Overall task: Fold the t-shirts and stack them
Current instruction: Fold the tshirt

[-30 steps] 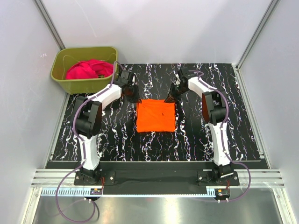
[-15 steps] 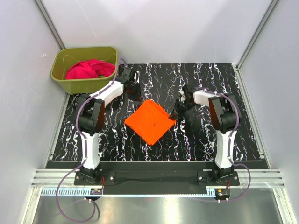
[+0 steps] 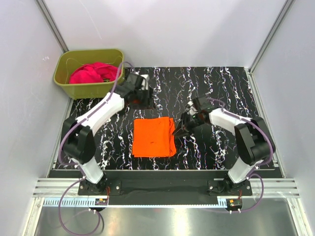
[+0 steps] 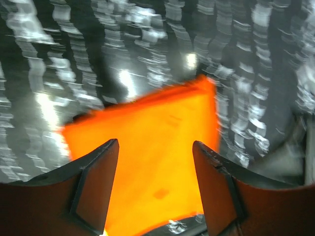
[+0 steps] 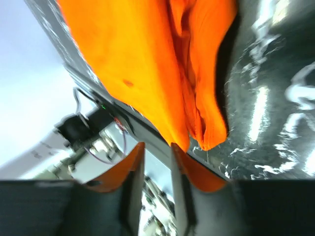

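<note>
The orange t-shirt lies folded into a rough rectangle on the black marbled table, with looser folds along its right edge. My left gripper hovers just beyond its far edge. In the left wrist view the left gripper stands open and empty above the orange t-shirt. My right gripper is at the shirt's right edge. In the right wrist view the right gripper is narrowly open and holds nothing, with a corner of the orange t-shirt just past its tips. The magenta t-shirt lies bunched in the tub.
The olive-green tub sits at the table's far left corner. Grey walls enclose the table on the left, back and right. A metal rail carrying the arm bases runs along the near edge.
The orange shirt slid toward the near left, turning as it went, and now lies flat. Both grippers opened and let go. The right arm swung nearer and the left stayed behind the shirt.
</note>
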Robot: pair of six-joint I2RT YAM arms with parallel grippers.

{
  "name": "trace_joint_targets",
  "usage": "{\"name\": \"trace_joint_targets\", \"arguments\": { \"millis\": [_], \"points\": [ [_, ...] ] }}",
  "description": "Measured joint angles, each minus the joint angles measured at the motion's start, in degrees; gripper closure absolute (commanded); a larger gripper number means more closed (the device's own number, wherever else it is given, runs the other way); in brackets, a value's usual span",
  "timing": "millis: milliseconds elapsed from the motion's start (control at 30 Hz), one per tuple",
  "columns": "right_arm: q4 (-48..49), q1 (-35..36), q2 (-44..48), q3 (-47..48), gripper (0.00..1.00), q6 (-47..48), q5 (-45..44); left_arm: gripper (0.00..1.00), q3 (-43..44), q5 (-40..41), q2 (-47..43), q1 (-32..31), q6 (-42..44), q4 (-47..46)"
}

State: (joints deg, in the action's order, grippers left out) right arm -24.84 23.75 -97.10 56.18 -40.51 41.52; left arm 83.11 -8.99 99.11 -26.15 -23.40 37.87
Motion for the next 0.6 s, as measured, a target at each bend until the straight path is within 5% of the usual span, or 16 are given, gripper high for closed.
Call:
{"name": "trace_joint_targets", "arguments": {
  "millis": [200, 300, 600],
  "points": [
    [1.01, -9.38, 2.32, -2.60, 0.47, 1.99, -0.11, 0.34, -0.79, 8.55, -0.92, -18.05, -8.55, -0.44],
    [0.96, -11.47, 2.34, -4.48, 0.46, 3.34, -0.28, 0.43, 0.37, 14.64, 3.61, -25.24, -12.83, 0.79],
    [0.94, -12.31, 4.17, -10.21, 0.47, 6.08, -0.31, 0.50, 11.47, 28.57, 18.23, -30.77, -20.41, 10.82]
  ]
}}
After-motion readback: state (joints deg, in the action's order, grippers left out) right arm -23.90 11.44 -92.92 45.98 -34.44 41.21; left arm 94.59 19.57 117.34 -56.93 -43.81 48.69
